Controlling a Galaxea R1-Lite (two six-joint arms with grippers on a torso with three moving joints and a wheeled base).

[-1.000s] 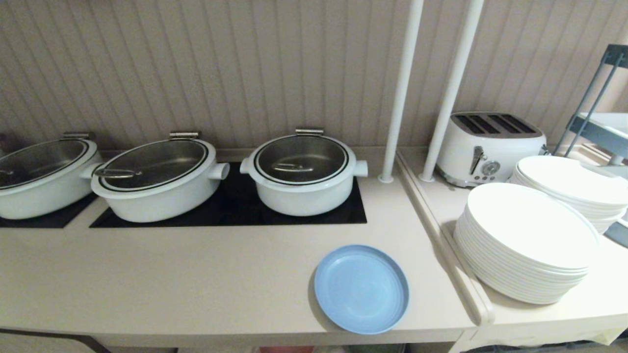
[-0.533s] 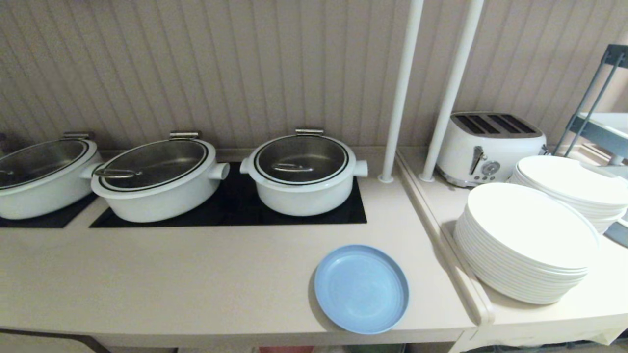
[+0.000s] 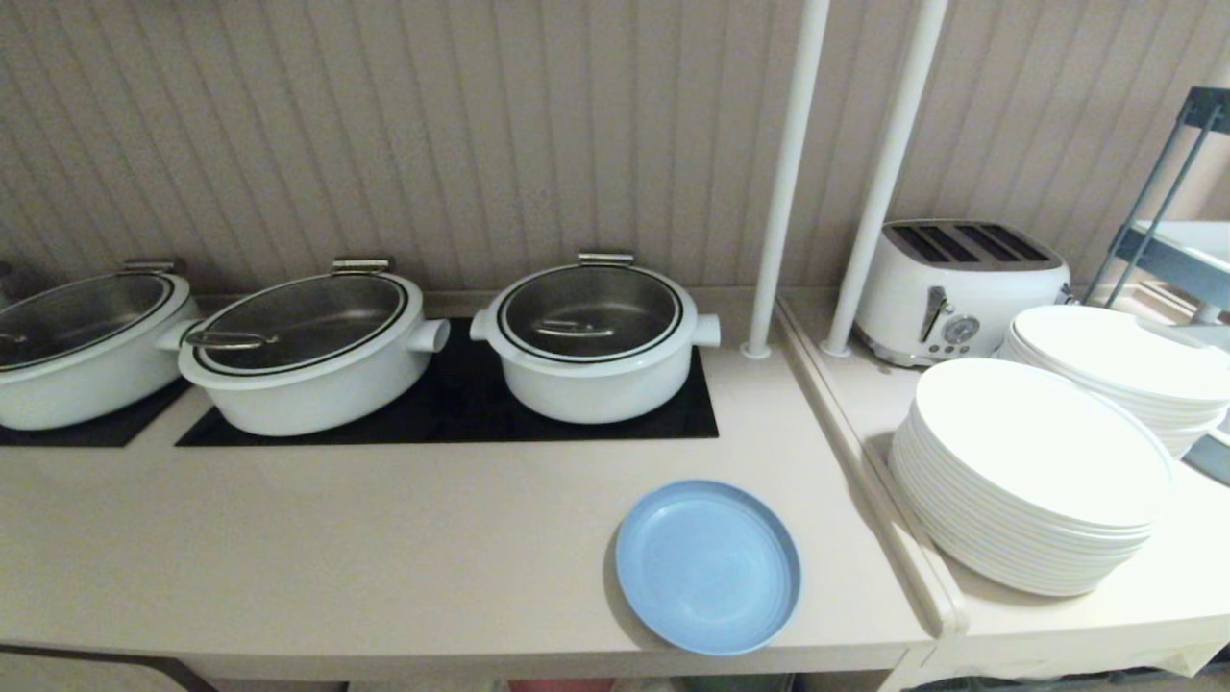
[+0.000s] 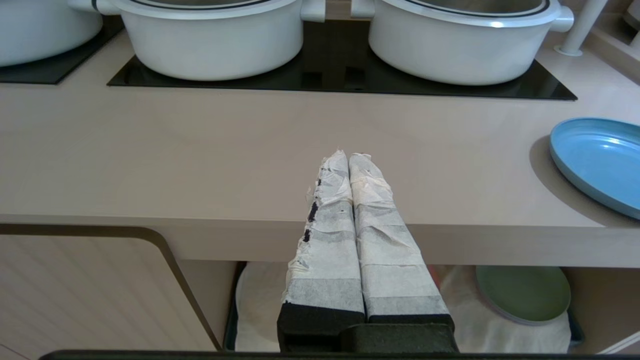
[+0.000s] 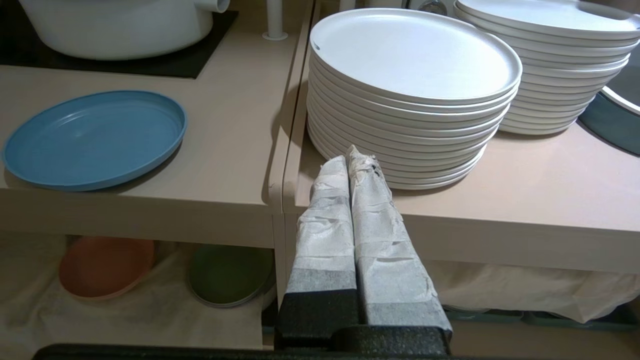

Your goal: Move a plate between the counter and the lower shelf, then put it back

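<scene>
No change is noted over the last second: the plate lies on the counter near its front edge, left gripper and right gripper clenched, empty, so transfer is judged unstarted

The front of the counter is bare and wide, so a gripper can pass there. The only thing on that part is the plate, near the front edge. Three white pots stand in a row at the back and block that side. Two white poles stand by the wall. To the right, tall stacks of white plates and a toaster fill the side top.
</scene>
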